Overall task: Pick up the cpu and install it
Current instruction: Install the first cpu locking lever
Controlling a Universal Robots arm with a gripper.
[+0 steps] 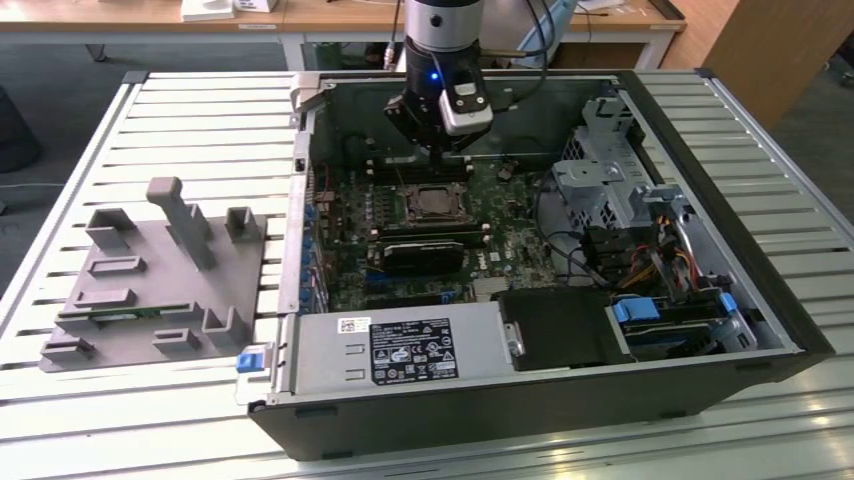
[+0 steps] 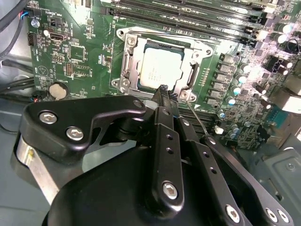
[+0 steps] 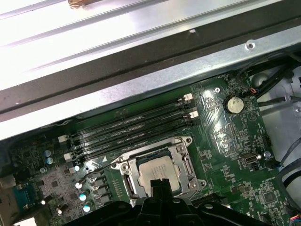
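Install step, late stage. Cpu lying flat inside socket frame on motherboard, silver top showing in both wrist views. Tool poised just above cpu's near edge, fingers pressed together into narrow tip, pinching nothing. In exterior view, tool hanging inside open computer case, over socket. Chip looks seated, judged by level lie within frame. Retention bracket apparently lowered. Grey fixture resting on slatted surface, well apart.
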